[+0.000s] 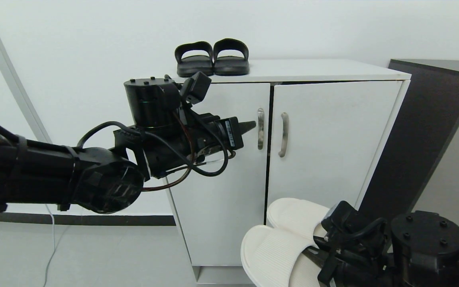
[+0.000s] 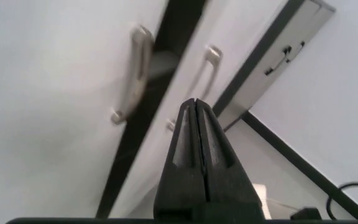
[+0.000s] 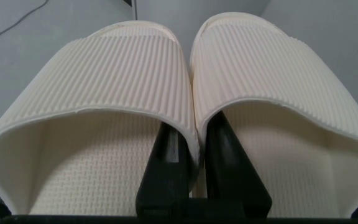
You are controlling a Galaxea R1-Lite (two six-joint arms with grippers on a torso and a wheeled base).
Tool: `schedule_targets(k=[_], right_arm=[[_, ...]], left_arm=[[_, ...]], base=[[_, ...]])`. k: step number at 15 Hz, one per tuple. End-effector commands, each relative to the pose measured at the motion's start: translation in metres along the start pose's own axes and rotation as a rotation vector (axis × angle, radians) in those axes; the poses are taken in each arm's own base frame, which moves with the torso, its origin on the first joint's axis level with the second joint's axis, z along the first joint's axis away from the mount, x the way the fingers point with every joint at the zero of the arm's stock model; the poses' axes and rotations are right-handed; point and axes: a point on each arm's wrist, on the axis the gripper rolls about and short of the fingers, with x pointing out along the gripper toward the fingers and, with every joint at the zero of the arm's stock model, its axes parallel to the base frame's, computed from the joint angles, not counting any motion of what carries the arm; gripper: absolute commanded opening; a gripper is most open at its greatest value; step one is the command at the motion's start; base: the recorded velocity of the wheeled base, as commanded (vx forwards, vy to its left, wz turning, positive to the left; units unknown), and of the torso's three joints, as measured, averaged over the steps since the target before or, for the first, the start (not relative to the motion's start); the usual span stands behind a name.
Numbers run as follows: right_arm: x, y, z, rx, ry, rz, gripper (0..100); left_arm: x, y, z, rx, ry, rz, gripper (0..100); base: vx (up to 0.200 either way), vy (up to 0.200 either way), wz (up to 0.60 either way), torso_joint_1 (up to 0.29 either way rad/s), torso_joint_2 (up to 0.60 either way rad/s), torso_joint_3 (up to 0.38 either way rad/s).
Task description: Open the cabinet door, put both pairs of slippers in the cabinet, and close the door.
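The white cabinet (image 1: 221, 191) has two shut doors, each with a metal handle: the left handle (image 1: 260, 128) (image 2: 132, 74) and the right handle (image 1: 283, 134) (image 2: 205, 73). A black pair of slippers (image 1: 212, 57) sits on the cabinet top. My left gripper (image 1: 250, 126) (image 2: 194, 112) is shut, its tip just left of the left handle. My right gripper, low in front of the cabinet, is shut on the inner edges of the white pair of slippers (image 1: 281, 239) (image 3: 185, 112), one finger (image 3: 166, 162) inside each slipper.
A dark cabinet (image 1: 420, 143) stands right of the white one. A white wall is behind, with a grey floor (image 1: 94, 255) and a thin cable (image 1: 52, 243) at the lower left.
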Motion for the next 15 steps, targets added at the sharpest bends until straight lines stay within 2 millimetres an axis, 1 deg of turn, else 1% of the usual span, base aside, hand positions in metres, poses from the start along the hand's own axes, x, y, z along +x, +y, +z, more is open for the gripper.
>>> schedule_targets(k=[1,3,4,9,13,15], right_arm=[[0.001,0.000,-0.001,-0.002,0.004,0.001,0],[0.000,0.000,-0.001,-0.002,0.002,0.001,0],[0.000,0.000,-0.001,-0.002,0.002,0.001,0],[0.000,0.000,-0.001,-0.002,0.004,0.001,0],[0.001,0.000,-0.001,-0.002,0.007,0.001,0],[0.001,0.000,-0.002,-0.005,0.011,0.000,0]], left_arm=[[0.005,0.006,-0.001,-0.002,0.000,0.011,0],[0.009,0.007,0.000,0.000,-0.006,0.007,0],[0.018,0.010,0.002,0.007,-0.019,0.009,0],[0.042,0.021,0.001,0.011,-0.033,0.009,0],[0.052,0.028,0.001,0.010,-0.040,0.012,0],[0.059,0.029,0.005,0.015,-0.059,0.005,0]], base=[[0.000,0.000,0.00,0.000,0.00,0.000],[0.000,0.000,0.00,0.000,0.00,0.000],[0.000,0.000,0.00,0.000,0.00,0.000],[0.000,0.000,0.00,0.000,0.00,0.000],[0.000,0.000,0.00,0.000,0.00,0.000],[0.000,0.000,0.00,0.000,0.00,0.000]])
